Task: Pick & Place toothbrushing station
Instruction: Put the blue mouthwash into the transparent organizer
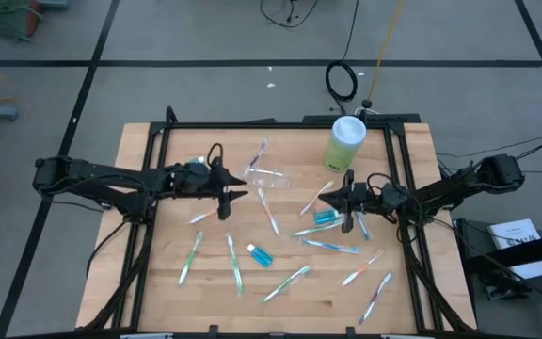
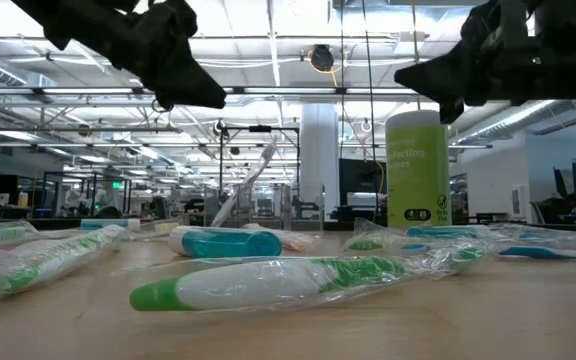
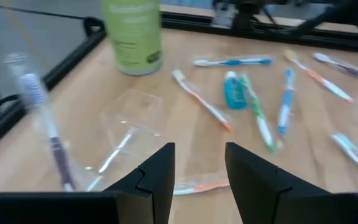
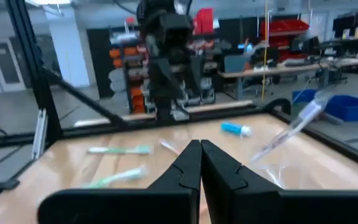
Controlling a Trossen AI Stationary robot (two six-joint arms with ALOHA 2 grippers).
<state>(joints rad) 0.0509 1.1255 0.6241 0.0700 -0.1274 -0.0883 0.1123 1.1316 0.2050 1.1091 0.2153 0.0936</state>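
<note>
Your toothbrushes [image 1: 235, 264] lie scattered flat across the middle and near half of the counter [image 1: 139, 282], many in crinkly clear wrap, with one small blue tube [image 1: 260, 254] near the centre and another [image 1: 326, 217] just under the right gripper. The clear container [image 1: 269, 176] sits toward the far edge, left of the tall green canister [image 1: 344, 143], with a brush leaning out of it.

Expect the brushes to be light and stiff but thin and low to the wood, and the wrap likely slippery; take one across the handle, near its middle. The container looks thin-walled and easy to tip, so pinch a wall gently.

Your left gripper [image 1: 235, 196] hovers just beside the container, fingers [image 3: 160, 177] spread apart and empty. Your right gripper [image 1: 348, 200] hangs over the right-centre cluster, fingers [image 4: 188, 165] pressed together on nothing.
</note>
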